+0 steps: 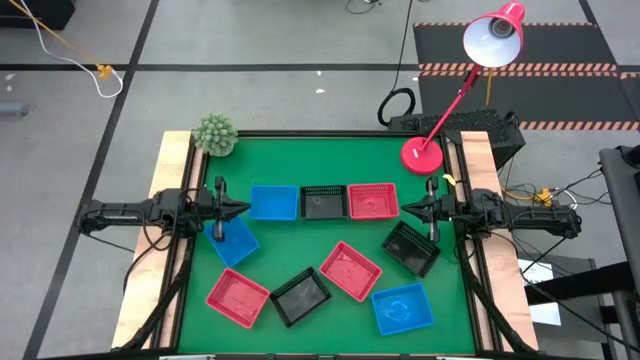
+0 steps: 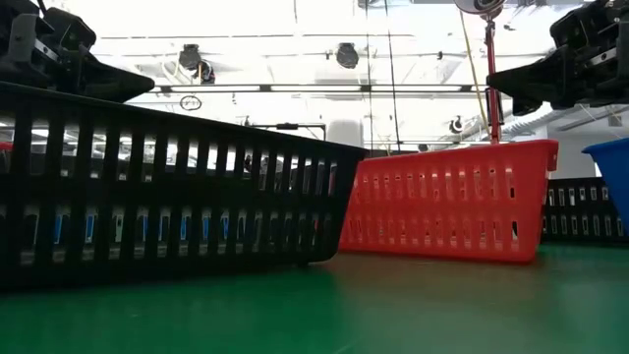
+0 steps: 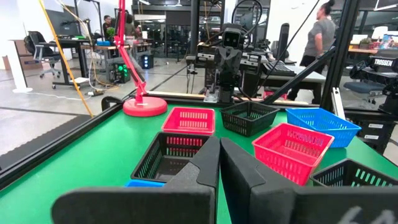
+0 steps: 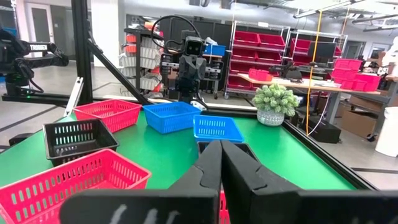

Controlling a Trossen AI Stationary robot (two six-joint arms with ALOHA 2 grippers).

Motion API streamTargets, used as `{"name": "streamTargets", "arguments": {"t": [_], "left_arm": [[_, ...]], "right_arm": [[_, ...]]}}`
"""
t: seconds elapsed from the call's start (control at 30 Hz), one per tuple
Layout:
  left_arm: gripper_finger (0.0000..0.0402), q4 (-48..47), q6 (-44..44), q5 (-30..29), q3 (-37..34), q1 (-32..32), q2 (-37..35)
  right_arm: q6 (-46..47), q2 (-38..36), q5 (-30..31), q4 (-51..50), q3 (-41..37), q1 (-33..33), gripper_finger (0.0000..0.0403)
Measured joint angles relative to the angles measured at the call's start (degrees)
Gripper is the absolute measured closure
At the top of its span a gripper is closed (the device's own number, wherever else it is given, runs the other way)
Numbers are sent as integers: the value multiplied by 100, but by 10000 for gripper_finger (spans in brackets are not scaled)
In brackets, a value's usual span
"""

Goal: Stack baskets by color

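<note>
High view showed the left gripper and right gripper stretched inward from opposite table edges, both pinched together, empty. Between them sat a row: blue basket, black basket, red basket. Six other baskets lay scattered nearer the front edge, bare green table between.
</note>
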Motion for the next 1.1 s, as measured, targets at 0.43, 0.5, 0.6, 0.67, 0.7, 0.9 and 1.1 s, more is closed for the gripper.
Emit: {"name": "streamTargets", "arguments": {"t": [0.43,0.5,0.6,0.67,0.7,0.9,1.1], "left_arm": [[385,0,1,-1,2,0,0],[385,6,2,-2,2,1,0],[385,11,0,0,0,0,0],[385,11,1,-1,2,0,0],[385,12,0,-2,1,1,0],[385,15,1,-2,1,1,0],[385,17,2,-2,0,1,0]], "right_arm": [[-301,153,167,231,315,0,403],[-301,280,170,270,634,0,403],[-303,602,173,-11,1192,0,403],[-309,866,175,-362,1624,0,403],[-303,1030,175,-476,1895,0,403],[-283,2029,173,-1542,3619,1,403],[-181,3084,155,-2613,5532,2,403]]}}
